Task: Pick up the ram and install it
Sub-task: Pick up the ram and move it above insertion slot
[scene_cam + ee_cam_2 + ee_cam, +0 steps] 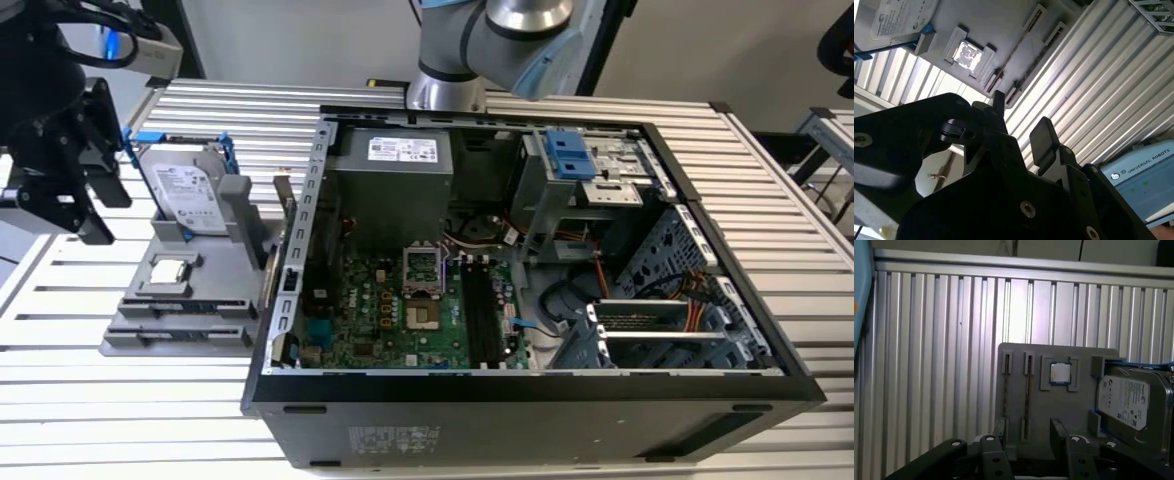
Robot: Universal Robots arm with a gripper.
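The end effector (1029,432) hangs with its fingers spread, gripping nothing, near the grey holder (1054,407). The ram (1027,395) stands on edge in a holder slot, untouched.

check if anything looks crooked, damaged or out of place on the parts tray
Nothing stands out. The ram stands straight on edge in its slot of the grey tray, the processor chip sits square in its pocket, and the hard drive stands seated at the tray's end. The end effector is open and empty.
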